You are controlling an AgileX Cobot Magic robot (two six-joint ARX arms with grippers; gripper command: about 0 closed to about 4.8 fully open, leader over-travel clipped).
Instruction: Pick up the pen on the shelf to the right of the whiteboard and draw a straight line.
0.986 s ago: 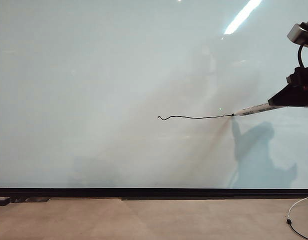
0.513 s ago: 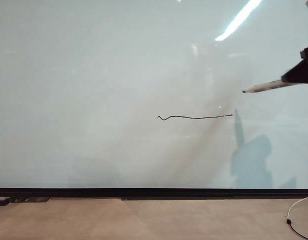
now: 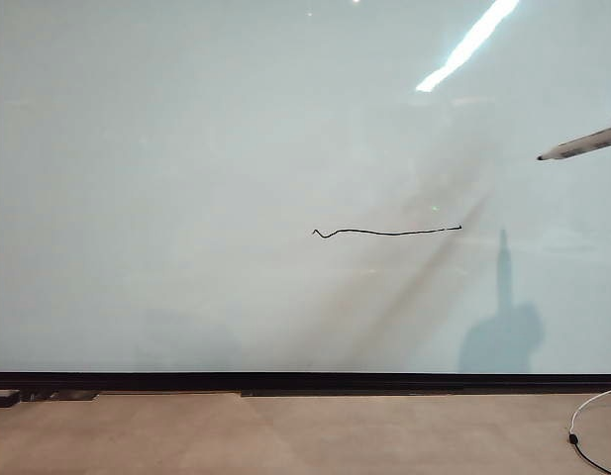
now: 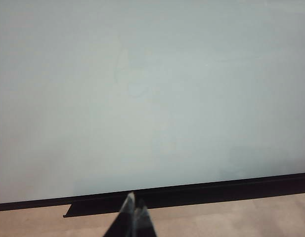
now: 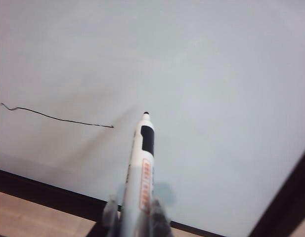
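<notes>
Pen lifted clear of the whiteboard, line drawn

The right gripper (image 5: pixel 132 213) pinches the pen (image 3: pixel 582 144) at the whiteboard's (image 3: pixel 186 148) right edge, its tip above and right of the line (image 3: pixel 386 233). The left gripper (image 4: pixel 134 212), pressed together, hangs near the board's bottom strip.

The right hand (image 5: pixel 133 215) is clamped on the pen (image 5: pixel 140 173), its two fingers pressed to either side of the barrel's rear end, the tip pointing away from the wrist. In the exterior view this hand lies past the right edge, with only the pen showing. The left hand (image 4: pixel 134 217) is down low by the whiteboard's (image 4: pixel 152 98) bottom edge, fingertips together, holding nothing.
</notes>
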